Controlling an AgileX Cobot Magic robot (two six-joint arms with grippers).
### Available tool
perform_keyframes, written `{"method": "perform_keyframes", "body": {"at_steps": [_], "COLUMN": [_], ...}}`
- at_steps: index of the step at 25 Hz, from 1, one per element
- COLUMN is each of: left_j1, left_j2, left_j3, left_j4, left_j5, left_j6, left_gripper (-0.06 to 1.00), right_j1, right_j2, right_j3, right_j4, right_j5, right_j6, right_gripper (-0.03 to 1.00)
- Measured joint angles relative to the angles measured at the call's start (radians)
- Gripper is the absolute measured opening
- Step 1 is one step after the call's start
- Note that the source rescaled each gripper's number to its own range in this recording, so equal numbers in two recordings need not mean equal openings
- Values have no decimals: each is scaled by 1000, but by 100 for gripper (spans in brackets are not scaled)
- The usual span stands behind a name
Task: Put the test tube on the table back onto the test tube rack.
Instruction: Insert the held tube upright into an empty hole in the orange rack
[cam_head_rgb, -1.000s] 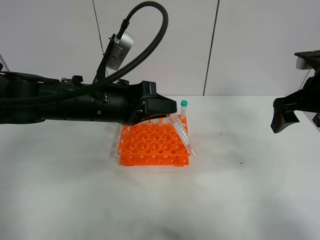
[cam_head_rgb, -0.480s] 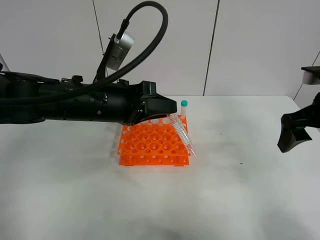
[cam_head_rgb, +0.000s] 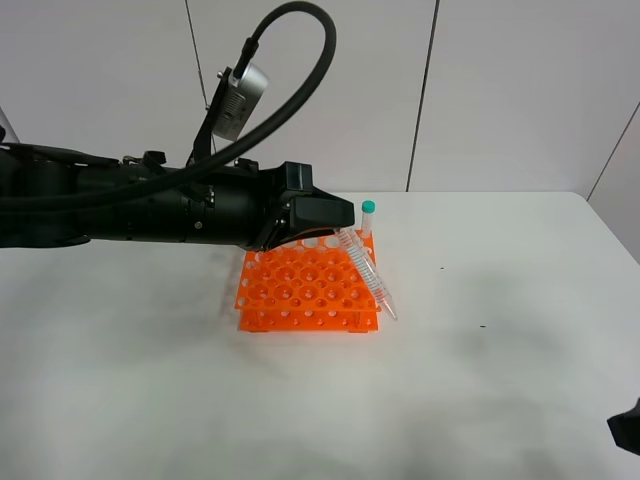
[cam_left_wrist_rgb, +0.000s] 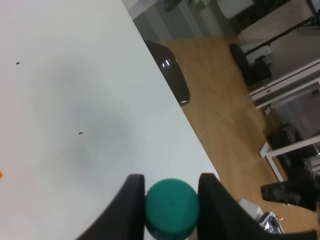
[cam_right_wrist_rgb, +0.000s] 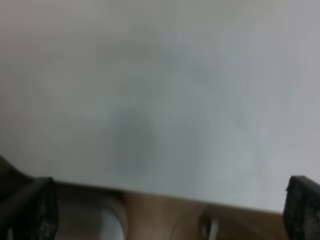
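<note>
My left gripper (cam_head_rgb: 343, 222) is shut on the teal cap (cam_left_wrist_rgb: 171, 206) of the test tube (cam_head_rgb: 368, 275). The clear tube slants down past the right edge of the orange test tube rack (cam_head_rgb: 300, 290). Its pointed tip lies near the rack's front right corner, against the white table (cam_head_rgb: 480, 350) in the view; I cannot tell whether it touches. In the left wrist view both dark fingers (cam_left_wrist_rgb: 131, 200) press the cap's sides. My right gripper (cam_right_wrist_rgb: 165, 207) stands wide open over the table's edge, holding nothing. Only a dark bit of that arm (cam_head_rgb: 627, 432) shows in the exterior view's lower right corner.
A second teal-capped tube (cam_head_rgb: 367, 220) stands upright in the rack's back right corner, just beside my left gripper. The left arm's black body (cam_head_rgb: 150, 210) and cable loop span the view's left half. Beyond the table edge are wooden floor and furniture (cam_left_wrist_rgb: 280, 100).
The right arm has dropped from the right edge down to the lower right corner of the exterior view, almost out of it. The left arm and the held tube have stayed put.
</note>
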Motion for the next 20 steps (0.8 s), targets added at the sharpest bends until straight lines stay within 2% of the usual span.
{"method": "perform_keyframes", "body": {"at_steps": [4,8,13,20], "left_j1": [0,0,0,0], "left_j2": [0,0,0,0], "left_j3": [0,0,0,0], "left_j4": [0,0,0,0], "left_j5": [0,0,0,1], "left_j6": [0,0,0,0], "left_gripper": [0,0,0,0], "right_j1": [0,0,0,50], "right_j2": [-244,-381,-466,-556], "right_j3": [2,6,6,8], "right_j4": [0,1,4,20], "right_j5": [-29,-29,-29,-29], "right_j6": [4,6,6,6], "right_gripper": [100,100,100,100]}}
